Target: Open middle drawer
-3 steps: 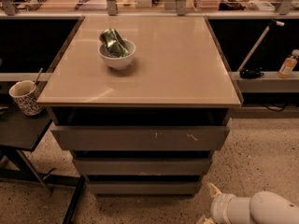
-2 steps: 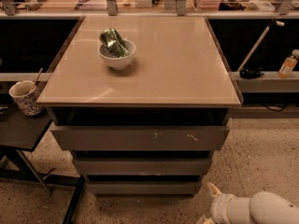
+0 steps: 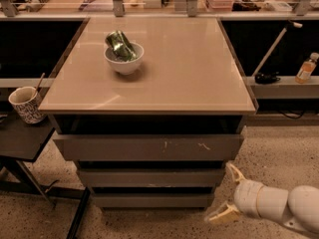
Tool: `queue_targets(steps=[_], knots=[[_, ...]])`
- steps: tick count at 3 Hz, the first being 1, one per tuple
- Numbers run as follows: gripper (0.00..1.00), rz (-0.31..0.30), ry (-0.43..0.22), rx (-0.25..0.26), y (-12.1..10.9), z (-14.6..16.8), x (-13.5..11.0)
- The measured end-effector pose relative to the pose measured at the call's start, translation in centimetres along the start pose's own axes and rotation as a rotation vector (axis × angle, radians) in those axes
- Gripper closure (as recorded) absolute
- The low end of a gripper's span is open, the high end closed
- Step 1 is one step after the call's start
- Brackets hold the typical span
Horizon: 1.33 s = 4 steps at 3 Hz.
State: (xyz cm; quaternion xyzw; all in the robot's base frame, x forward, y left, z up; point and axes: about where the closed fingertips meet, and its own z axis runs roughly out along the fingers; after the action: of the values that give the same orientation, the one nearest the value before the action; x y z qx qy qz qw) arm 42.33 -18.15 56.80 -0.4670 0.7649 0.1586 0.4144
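The middle drawer is a plain grey handleless front, second of three stacked under the beige table top. It sits between the taller top front with white scratches and the narrowest bottom front. All three step back downward, with dark gaps between them. My gripper is low at the right, beside the cabinet's lower right corner, just right of the bottom front. Its two cream fingers are spread apart and hold nothing. The white arm runs off the right edge.
A white bowl with a crumpled green bag stands on the table top. A patterned cup sits on a low dark side table at the left. A bottle stands on a shelf at the right. Speckled floor lies below.
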Motion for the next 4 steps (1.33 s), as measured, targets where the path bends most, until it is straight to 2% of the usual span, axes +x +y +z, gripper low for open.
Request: queue_targets(steps=[1,2,3,4], knots=[[0.00,-0.129,-0.058,0.023,-1.2,0.1,-4.4],[0.00,-0.184,-0.039,0.057,0.1,1.3,-5.0],[0.00,-0.284,-0.023,0.148,4.7,3.1,-5.4],[0.00,-0.284,-0.023,0.148,4.7,3.1,-5.4]])
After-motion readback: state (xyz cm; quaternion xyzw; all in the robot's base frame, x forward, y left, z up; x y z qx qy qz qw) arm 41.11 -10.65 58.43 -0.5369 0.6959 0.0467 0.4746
